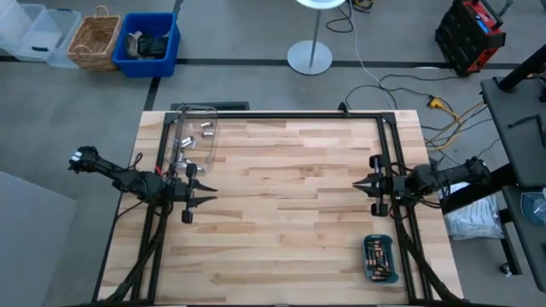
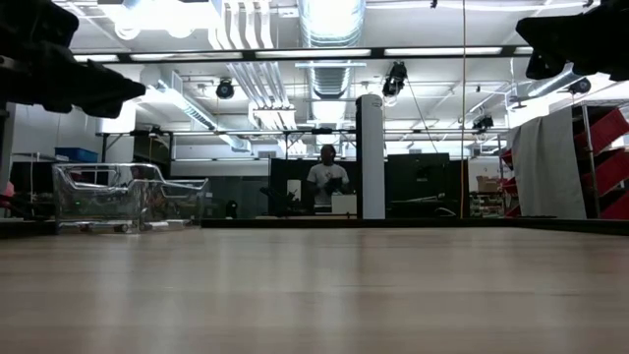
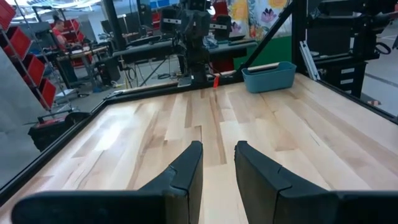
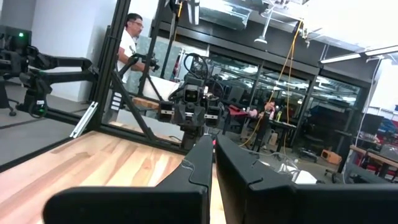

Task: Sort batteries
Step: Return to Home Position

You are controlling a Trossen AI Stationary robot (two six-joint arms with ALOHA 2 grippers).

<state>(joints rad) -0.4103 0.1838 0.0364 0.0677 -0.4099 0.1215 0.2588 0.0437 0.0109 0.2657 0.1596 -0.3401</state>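
Several batteries point(image 1: 376, 256) lie in a teal tray point(image 1: 391, 258) near the table's front right corner. A few more batteries point(image 1: 206, 130) lie in a clear plastic box point(image 1: 197, 141) at the far left, which the low view shows resting on the table point(image 2: 128, 197). My left gripper point(image 1: 210, 189) hovers just in front of the clear box, pointing right; its fingers point(image 3: 218, 155) stand a little apart with nothing between them. My right gripper point(image 1: 358, 182) hovers at the right side, pointing left, its fingers point(image 4: 214, 152) shut and empty.
The wooden table top point(image 1: 290, 213) lies bare between the two grippers. A black frame point(image 1: 281, 114) runs along the far and side edges. Beyond the table, a person point(image 2: 327, 182) stands in the room.
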